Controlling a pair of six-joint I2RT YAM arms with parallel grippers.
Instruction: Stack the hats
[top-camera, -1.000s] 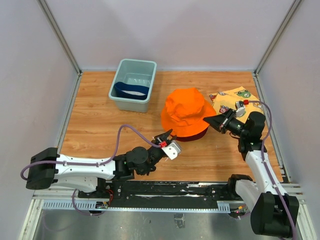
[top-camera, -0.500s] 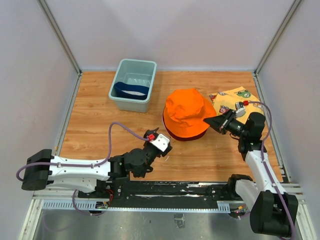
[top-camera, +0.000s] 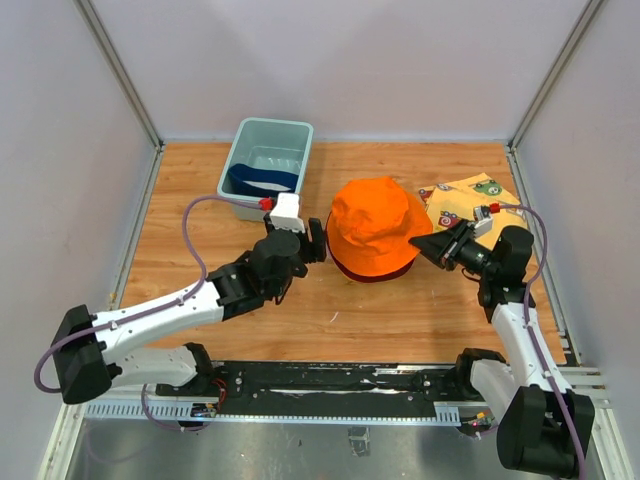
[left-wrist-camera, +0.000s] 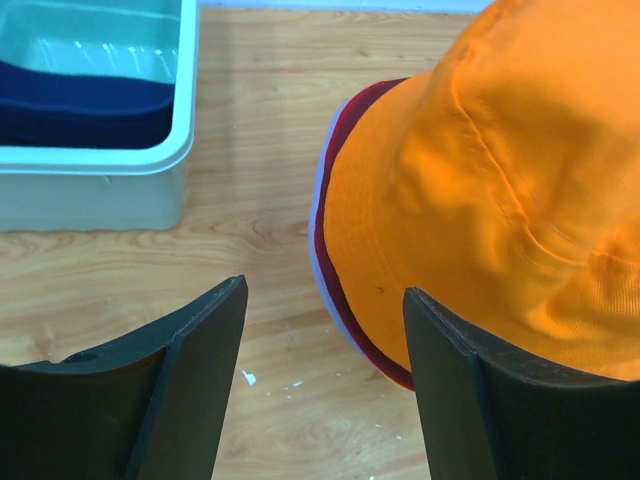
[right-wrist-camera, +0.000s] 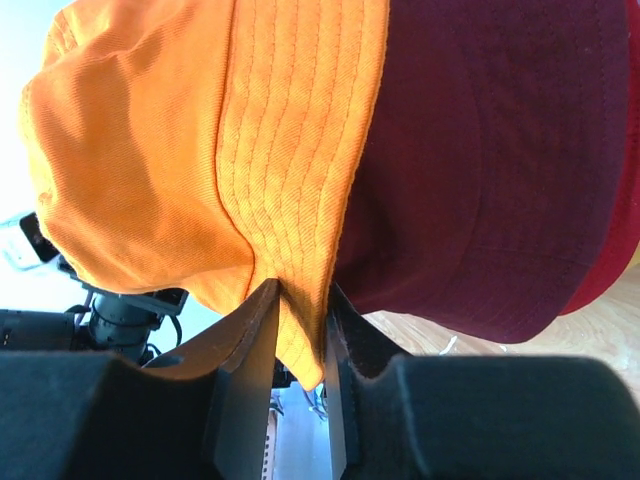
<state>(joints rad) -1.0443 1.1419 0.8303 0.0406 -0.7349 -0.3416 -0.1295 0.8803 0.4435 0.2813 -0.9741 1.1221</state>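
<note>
Orange hat (top-camera: 372, 222) sits atop maroon hat (right-wrist-camera: 480, 170) on counter (top-camera: 190, 215); left gripper (left-wrist-camera: 322, 292) open beside its brim; right gripper (right-wrist-camera: 300, 290) straddles the brim, cannot tell whether pinching

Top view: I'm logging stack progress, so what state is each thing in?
Orange hat, top of the stack.
Maroon hat, under the orange hat.
Navy hat, lying in the tub.
Tub, upright.
Cloth, lying flat.
Left gripper, open, empty.
Right gripper, astride the orange brim; grip unclear.

Wooden table (top-camera: 400, 310), teal tub (top-camera: 262, 209), stack of hats (top-camera: 375, 225), car-print cloth (top-camera: 470, 195)
</note>
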